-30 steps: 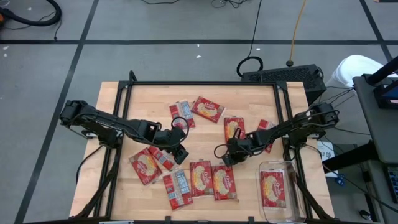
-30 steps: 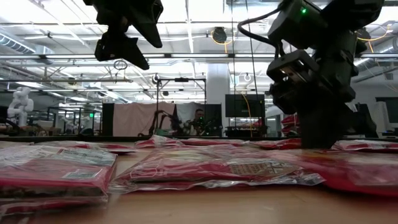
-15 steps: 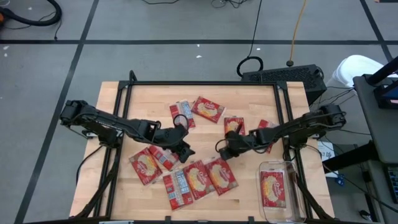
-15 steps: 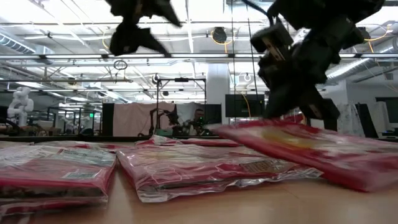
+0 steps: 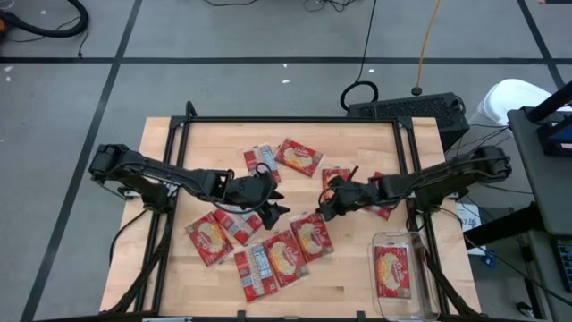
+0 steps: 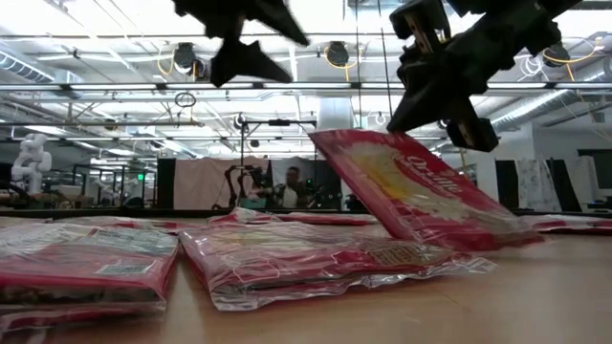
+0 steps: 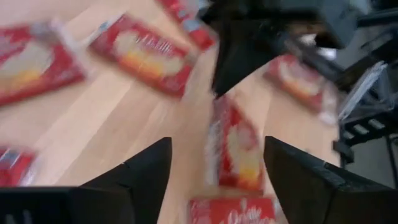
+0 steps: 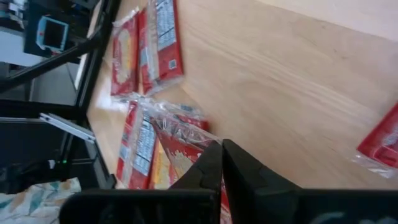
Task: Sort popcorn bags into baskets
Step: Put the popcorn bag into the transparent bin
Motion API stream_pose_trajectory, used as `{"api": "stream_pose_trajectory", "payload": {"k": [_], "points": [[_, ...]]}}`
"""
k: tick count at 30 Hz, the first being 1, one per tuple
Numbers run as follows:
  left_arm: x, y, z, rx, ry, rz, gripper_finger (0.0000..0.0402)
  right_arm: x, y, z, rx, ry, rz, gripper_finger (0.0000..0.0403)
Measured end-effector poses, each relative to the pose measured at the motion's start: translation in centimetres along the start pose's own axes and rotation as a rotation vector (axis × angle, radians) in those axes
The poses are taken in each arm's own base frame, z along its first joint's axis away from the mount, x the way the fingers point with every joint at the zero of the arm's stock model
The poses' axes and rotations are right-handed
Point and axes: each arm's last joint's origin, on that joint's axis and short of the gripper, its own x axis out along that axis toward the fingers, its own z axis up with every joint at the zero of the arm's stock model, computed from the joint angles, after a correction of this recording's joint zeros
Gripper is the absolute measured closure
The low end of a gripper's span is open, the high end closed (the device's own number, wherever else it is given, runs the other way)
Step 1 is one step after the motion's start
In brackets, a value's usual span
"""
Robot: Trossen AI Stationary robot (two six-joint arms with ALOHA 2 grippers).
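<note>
On the wooden bench [image 5: 223, 134], framed by dark rails, red popcorn bags [image 5: 298, 156] lie scattered flat, most of them in a loose cluster toward the near edge, while the clear basket [image 5: 420, 291] sits at the near right corner with one bag [image 5: 392, 270] already lying inside it. Reaching in from the right, the right gripper [image 5: 327, 207] is clenched on the crimped edge of a lifted bag [image 5: 312, 236], which the low view shows tilted up by that edge with its opposite end resting on the bench, well apart from the basket. Opposite it, the left gripper [image 5: 276, 211] hangs spread and empty above the bags near the middle of the bench, its two dark fingers [image 7: 134, 180] framing the lifted bag in the wrist view. Each bag looks light and thin, its film glossy and probably slippery, and the flat body appears to flex rather than hold rigid, so a pinch on the sealed border, as here, seems the surest hold; a grip across the smooth printed face would likely slide, and hard squeezing could crush the contents.
</note>
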Motion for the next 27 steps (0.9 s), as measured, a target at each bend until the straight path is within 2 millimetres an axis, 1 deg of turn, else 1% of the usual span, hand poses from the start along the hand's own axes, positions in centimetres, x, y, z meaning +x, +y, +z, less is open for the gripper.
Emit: {"api": "stream_pose_trajectory", "payload": {"k": [3, 5, 7, 9, 11, 13, 15, 17, 19, 21, 24, 25, 27], "points": [[0.8, 0.8, -0.9, 0.025, 0.031, 0.009, 0.0106, -0.3, 0.1, 0.1, -0.008, -0.008, 0.005, 0.0403], [1.8, 0.9, -1.0, 0.024, -0.001, -0.033, 0.0092, -0.6, 0.0, 0.1, -0.019, -0.015, -0.008, 0.0403], [2.2, 1.6, -2.0, 0.026, 0.049, -0.029, 0.0087, -0.7, 0.3, 0.2, -0.018, -0.030, 0.014, 0.0403], [3.3, 1.5, -2.2, 0.018, 0.015, -0.087, 0.0090, -1.0, 0.3, 0.2, -0.024, -0.029, 0.009, 0.0403], [3.6, 2.1, -3.2, -0.005, 0.056, -0.103, 0.0100, -1.0, 0.3, 0.3, -0.022, -0.042, 0.016, 0.0403], [4.7, 2.0, -3.4, -0.034, 0.023, -0.147, 0.0113, -1.2, 0.3, 0.4, -0.022, -0.056, 0.012, 0.0403], [4.9, 2.5, -4.5, -0.054, 0.064, -0.132, 0.0126, -1.2, 0.3, 0.5, -0.022, -0.063, 0.018, 0.0403], [5.9, 2.3, -4.7, -0.068, 0.036, -0.158, 0.0139, -1.3, 0.5, 0.5, -0.025, -0.067, 0.026, 0.0403], [6.1, 2.7, -5.3, -0.085, 0.054, -0.158, 0.0152, -1.4, 0.4, 0.5, -0.035, -0.069, 0.026, 0.0403], [7.0, 2.5, -5.4, -0.097, 0.023, -0.194, 0.0167, -1.4, 0.6, 0.5, -0.038, -0.072, 0.034, 0.0403], [7.5, 2.8, -6.0, -0.097, 0.029, -0.210, 0.0200, -1.4, 0.6, 0.5, -0.040, -0.072, 0.034, 0.0403], [7.9, 2.6, -5.7, -0.095, -0.010, -0.245, 0.0216, -1.4, 0.6, 0.5, -0.042, -0.071, 0.034, 0.0403], [8.0, 2.6, -5.8, -0.091, -0.018, -0.265, 0.0251, -1.4, 0.7, 0.6, -0.047, -0.076, 0.045, 0.0403]]}}
